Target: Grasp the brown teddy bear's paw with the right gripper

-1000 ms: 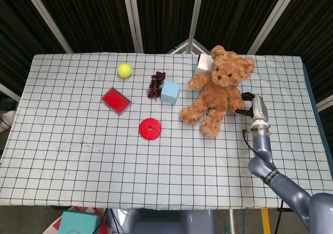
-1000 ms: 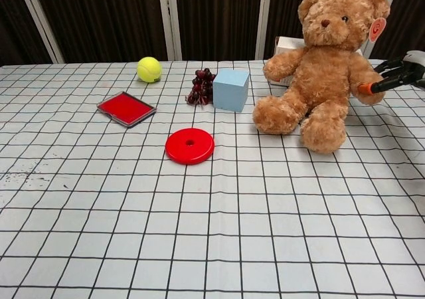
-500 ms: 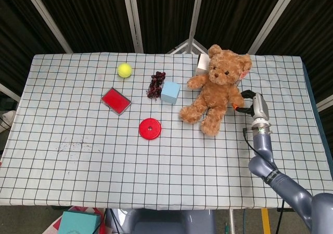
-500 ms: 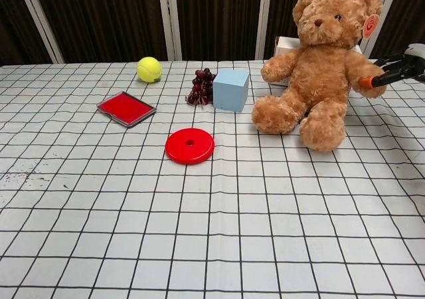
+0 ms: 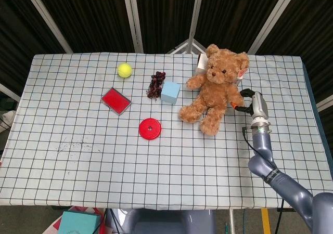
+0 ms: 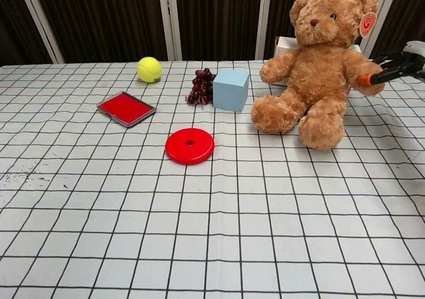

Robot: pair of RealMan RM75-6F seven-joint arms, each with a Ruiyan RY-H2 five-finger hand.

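Brown teddy bear (image 5: 214,91) seated at the table's far right; right hand (image 6: 397,66) pinches its paw (image 6: 367,81) — a shallow fingertip hold, so plush may slip free or the bear topple if tugged.

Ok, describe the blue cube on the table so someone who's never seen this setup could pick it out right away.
Start at the big brown teddy bear sitting toward the far right of the checked tablecloth. Just to its left stands the light blue cube, with a dark bunch of grapes against its other side. It is the only blue, box-shaped thing there; the red disc and red tray nearby lie flat.
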